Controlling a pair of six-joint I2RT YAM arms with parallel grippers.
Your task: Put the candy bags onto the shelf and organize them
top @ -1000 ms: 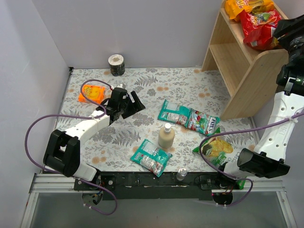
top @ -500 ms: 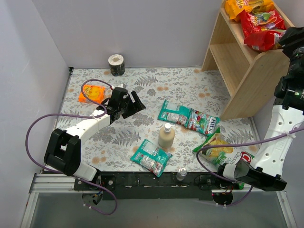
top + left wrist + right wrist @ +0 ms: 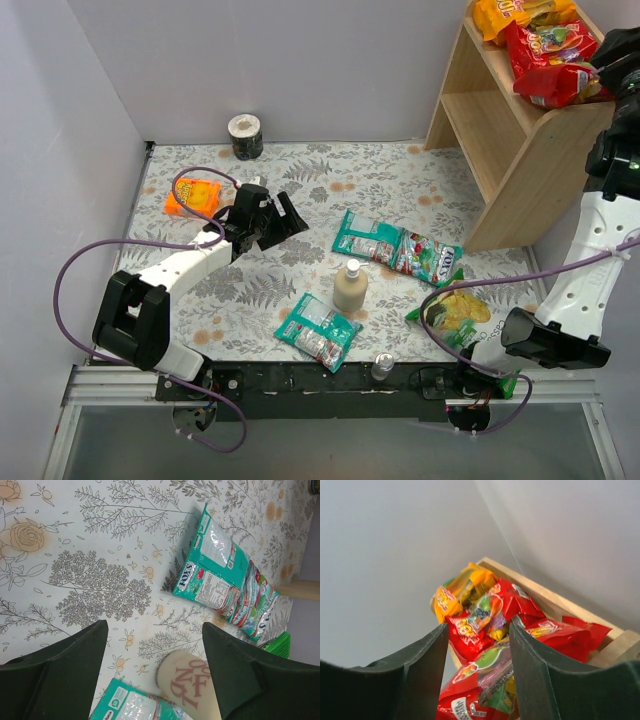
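Observation:
The wooden shelf stands at the back right. On its top board lie an orange-yellow bag and two red bags. My right gripper hovers open just off the shelf's top edge. In the right wrist view its jaws frame the nearer red bag, with the other red bag and the orange-yellow bag behind. Three teal-and-white bags lie on the table. My left gripper is open and empty, above the table left of them.
A beige pump bottle stands between the teal bags. A green chip bag lies by the right arm's base. A small orange packet and a tape roll are at the back left. A small bottle stands at the near edge.
My right gripper has let go of the second red bag, which now rests on the shelf's top board, and has drawn back a little. The left arm has not moved.

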